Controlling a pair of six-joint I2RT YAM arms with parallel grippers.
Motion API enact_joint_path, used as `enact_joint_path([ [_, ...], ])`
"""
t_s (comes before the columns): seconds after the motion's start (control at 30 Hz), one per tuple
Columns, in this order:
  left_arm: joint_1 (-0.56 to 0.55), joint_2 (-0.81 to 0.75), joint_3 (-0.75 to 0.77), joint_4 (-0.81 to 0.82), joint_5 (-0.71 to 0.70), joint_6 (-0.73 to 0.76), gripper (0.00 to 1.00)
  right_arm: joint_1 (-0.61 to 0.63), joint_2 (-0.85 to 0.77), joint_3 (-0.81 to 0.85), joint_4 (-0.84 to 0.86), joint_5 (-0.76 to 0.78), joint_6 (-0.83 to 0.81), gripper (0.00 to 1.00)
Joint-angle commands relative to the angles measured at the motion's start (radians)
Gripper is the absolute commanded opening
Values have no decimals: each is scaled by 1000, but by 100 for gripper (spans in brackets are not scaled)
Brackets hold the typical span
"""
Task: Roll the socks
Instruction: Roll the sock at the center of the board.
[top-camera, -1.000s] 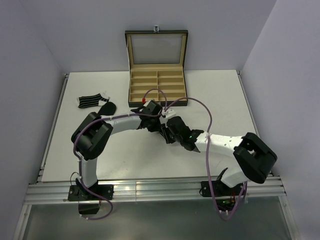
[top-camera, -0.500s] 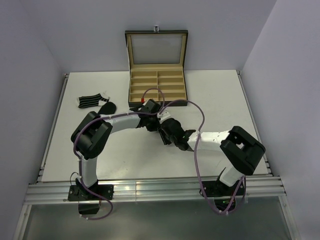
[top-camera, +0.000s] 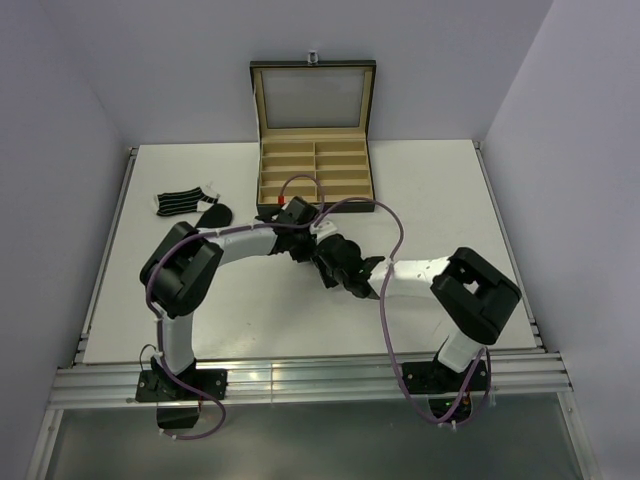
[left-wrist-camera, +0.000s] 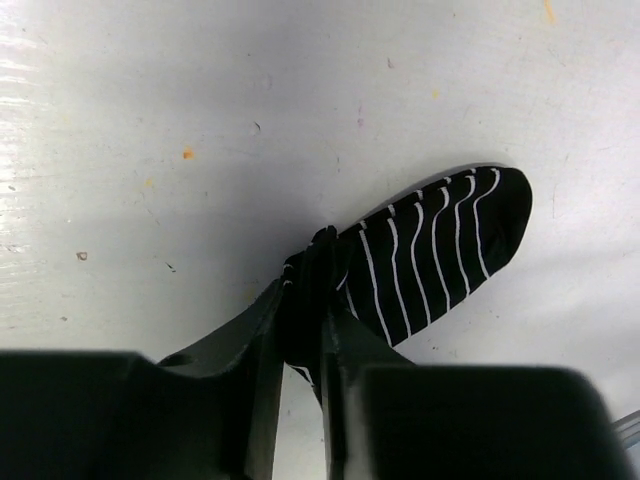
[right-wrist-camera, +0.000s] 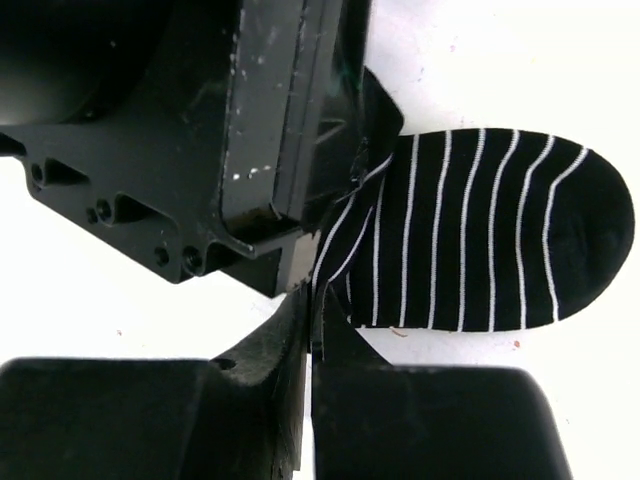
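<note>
The striped sock (right-wrist-camera: 480, 240) is black with thin white stripes. Its toe lies flat on the white table (top-camera: 440, 190) and its cuff end is bunched. It lies near the centre of the top view, below the open box (top-camera: 315, 170). Both arms bend inward and their wrists meet over it. The left gripper (left-wrist-camera: 305, 300) is nearly closed, clamping the bunched cuff. The right gripper (right-wrist-camera: 312, 300) is fully closed, pinching the sock's edge beside it.

A white tabletop (top-camera: 440, 200), faintly speckled and scuffed, sits evenly lit between plain pale grey-lavender walls (top-camera: 180, 70) at the back and both sides, with aluminium rails (top-camera: 320, 381) along its near edge.
</note>
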Motion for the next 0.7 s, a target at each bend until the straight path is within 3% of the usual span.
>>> enact_joint_path([
  [0.0,-34,-15,-69,-12,-31,-5,32,-33,38,31,-59,-77,55,0],
  [0.07,-23,-45,-111,17,-30,-21,39,-93,25,16,-57,-193,80,0],
  [0.13,-15,-70,-148,57,-32,-27,55,-174,23,-1,-45,-310,121,0],
  [0.17,-15,-76,-158,69,-32,-34,65,-205,29,-7,-22,-441,140,0],
  [0.23,-14,-101,-189,105,-32,-42,70,-290,49,-21,4,-554,186,0],
  [0.27,-14,-108,-200,117,-37,-51,77,-312,57,-24,29,-658,199,0],
  [0.5,-7,-209,-298,233,-55,-62,81,-472,176,-56,222,-1061,397,0],
  [0.67,-7,-205,-301,256,-41,-57,79,-539,247,-75,354,-1172,509,0],
])
